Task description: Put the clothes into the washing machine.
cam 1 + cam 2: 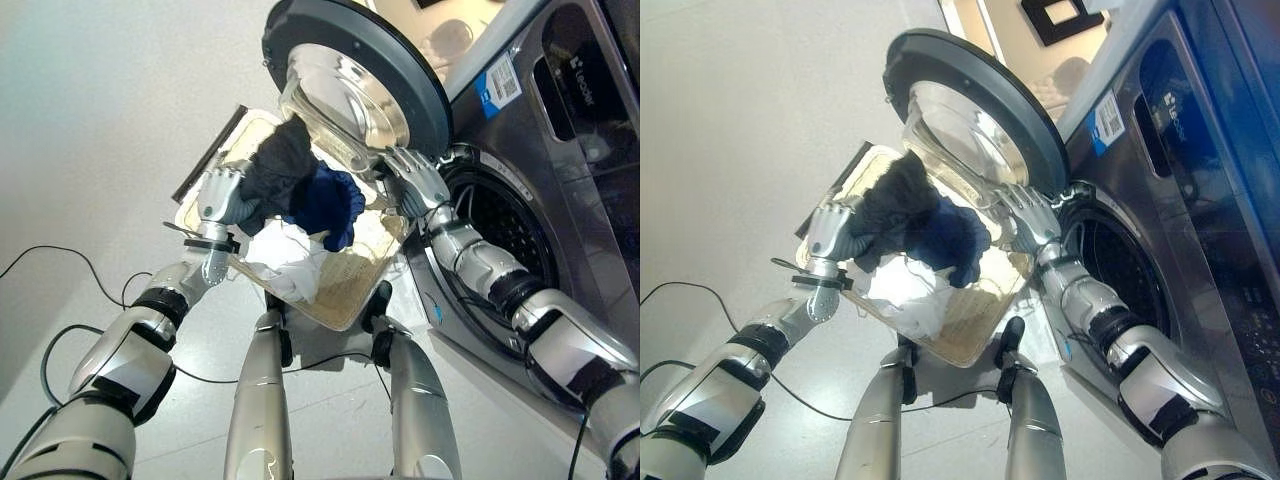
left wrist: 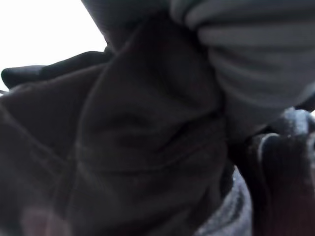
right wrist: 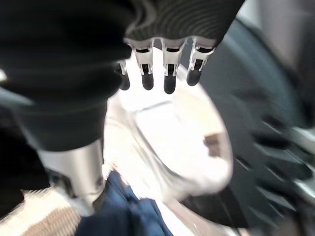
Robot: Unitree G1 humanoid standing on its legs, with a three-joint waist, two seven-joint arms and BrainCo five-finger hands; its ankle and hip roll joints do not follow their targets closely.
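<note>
A cream woven basket (image 1: 350, 285) stands in front of the washing machine (image 1: 570, 130). In it lie a dark grey garment (image 1: 282, 165), a blue garment (image 1: 332, 205) and a white garment (image 1: 290, 262). My left hand (image 1: 220, 195) grips the dark grey garment with curled fingers, at the basket's left side. My right hand (image 1: 418, 178) moves empty above the basket's right side with straight, spread fingers (image 3: 167, 69), close to the door glass. The blue garment (image 3: 123, 211) lies just beside its thumb.
The machine's round door (image 1: 350, 55) stands open above the basket, its glass bowl (image 1: 345, 95) almost touching the clothes. The dark drum opening (image 1: 500, 225) is just right of my right hand. Pale floor (image 1: 90, 120) spreads to the left.
</note>
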